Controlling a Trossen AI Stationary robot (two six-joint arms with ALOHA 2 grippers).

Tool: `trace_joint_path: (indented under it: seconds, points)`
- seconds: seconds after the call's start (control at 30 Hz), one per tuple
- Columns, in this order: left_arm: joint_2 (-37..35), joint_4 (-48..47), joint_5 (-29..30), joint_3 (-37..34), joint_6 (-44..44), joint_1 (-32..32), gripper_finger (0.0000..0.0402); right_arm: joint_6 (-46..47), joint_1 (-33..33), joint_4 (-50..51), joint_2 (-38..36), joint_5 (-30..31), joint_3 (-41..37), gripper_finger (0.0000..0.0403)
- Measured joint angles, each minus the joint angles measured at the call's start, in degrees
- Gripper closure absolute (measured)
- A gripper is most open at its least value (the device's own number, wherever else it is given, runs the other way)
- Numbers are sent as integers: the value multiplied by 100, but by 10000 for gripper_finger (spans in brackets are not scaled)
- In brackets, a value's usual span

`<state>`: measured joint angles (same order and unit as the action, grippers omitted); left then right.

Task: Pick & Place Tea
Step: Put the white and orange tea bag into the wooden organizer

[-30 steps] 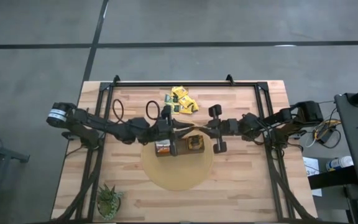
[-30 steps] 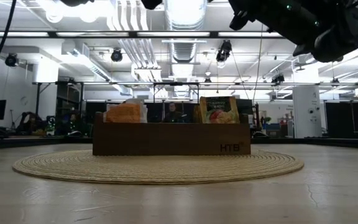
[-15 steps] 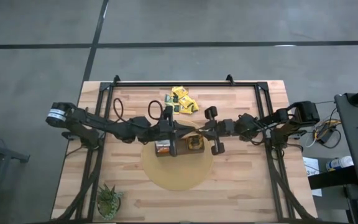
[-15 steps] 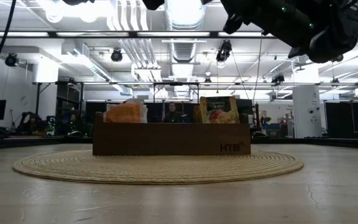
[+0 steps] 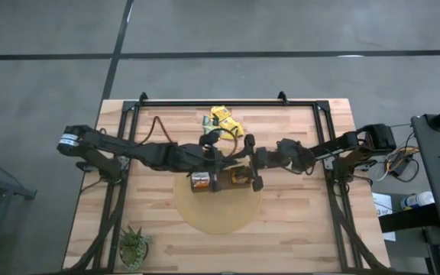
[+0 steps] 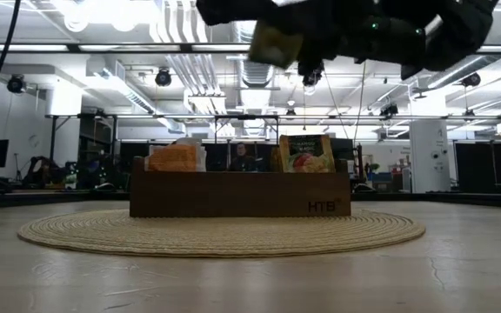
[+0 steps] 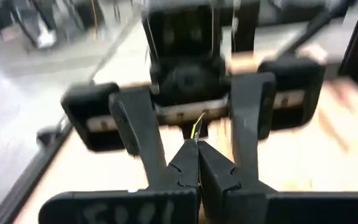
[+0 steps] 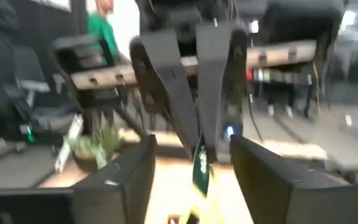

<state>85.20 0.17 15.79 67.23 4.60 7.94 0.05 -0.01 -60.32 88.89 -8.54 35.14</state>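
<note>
Now that a sachet [image 7: 196, 126] is pinched in the closed left gripper [image 7: 194, 152], facing the spread right gripper [image 8: 194, 180], a handover is likely.

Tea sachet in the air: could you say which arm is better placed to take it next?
Probably the right: the right gripper is open, fingers either side of the tea sachet that the left gripper pinches.

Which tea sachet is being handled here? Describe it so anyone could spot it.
Start at the long brown box on the round woven mat at mid-table. Above it, the left hand pinches one tea sachet in the air. Only it is airborne; other sachets stand in the box or lie piled beyond it.
</note>
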Motion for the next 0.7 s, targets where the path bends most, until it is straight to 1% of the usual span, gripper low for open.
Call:
trace_joint_path:
  seconds: [0.07,0.1,0.2,0.3,0.37,0.43,0.53,0.6,0.7]
  points:
    - [20,-771,64,231,-163,0,401,-14,-2,844,-57,152,168,174]
    - [41,-992,118,291,-275,0,401,-40,-4,1268,-65,207,270,164]
    - [54,-1205,229,277,-473,1,401,-103,-18,2398,-66,271,625,140]
    - [54,-1238,234,195,-700,0,401,-190,-17,3001,-27,272,912,128]
    - [54,-1444,233,173,-820,0,401,-164,-14,3121,-25,270,982,125]
    - [54,-1695,252,167,-984,0,401,-113,-15,3121,-26,270,1008,126]
    - [54,-2107,600,148,-1214,2,401,22,-15,3219,-25,268,1013,139]
    - [54,-2258,677,141,-1335,0,401,-8,-15,3360,-25,268,1013,155]
    - [54,-2235,677,126,-1357,0,401,-93,-27,3507,12,269,1013,188]
